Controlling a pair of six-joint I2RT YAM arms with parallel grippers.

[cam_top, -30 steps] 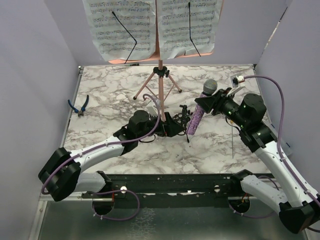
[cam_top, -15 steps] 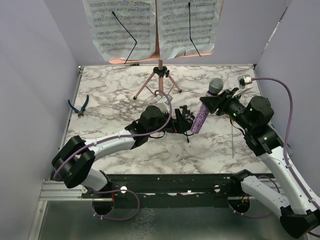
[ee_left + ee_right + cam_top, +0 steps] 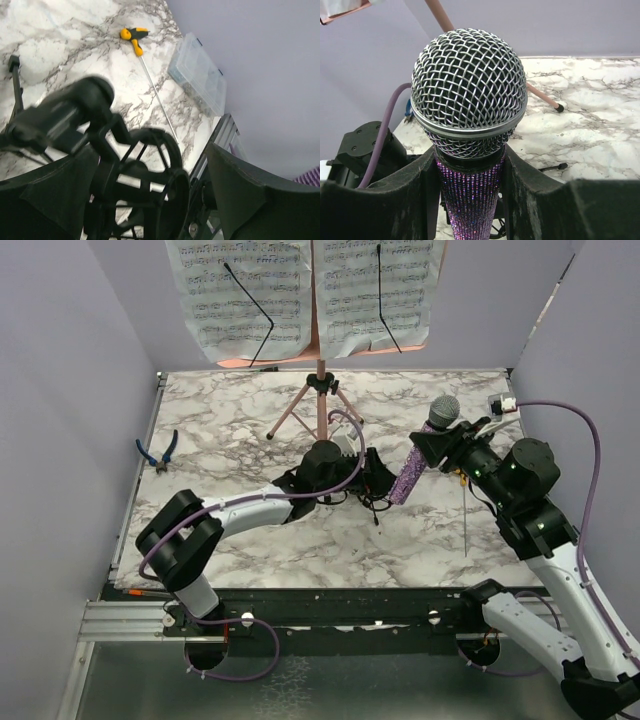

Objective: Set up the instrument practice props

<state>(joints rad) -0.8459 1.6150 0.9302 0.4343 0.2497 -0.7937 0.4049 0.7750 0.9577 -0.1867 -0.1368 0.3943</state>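
The pink music stand (image 3: 320, 390) stands on its tripod legs at the back centre, holding two white sheet-music pages (image 3: 255, 295). The small black tripod shock-mount (image 3: 374, 490) sits mid-table. My left gripper (image 3: 368, 470) is open around it. In the left wrist view the mount's ring (image 3: 150, 165) lies between the wide fingers (image 3: 240, 195), with a gap to the right one. My right gripper (image 3: 425, 448) is shut on the glittery purple microphone (image 3: 408, 480), just right of the mount. The microphone is tilted, with its mesh head (image 3: 469, 85) up and its tail low.
Blue-handled pliers (image 3: 157, 452) lie near the left wall. A yellow-handled screwdriver (image 3: 134, 39) with a long shaft lies at the right. A clear plastic box (image 3: 197, 72) sits beyond it by the right wall. Grey walls close in three sides.
My left arm has stretched further right and brought its jaws around the shock-mount, narrowing slightly. My right gripper has carried the microphone a little to the right.
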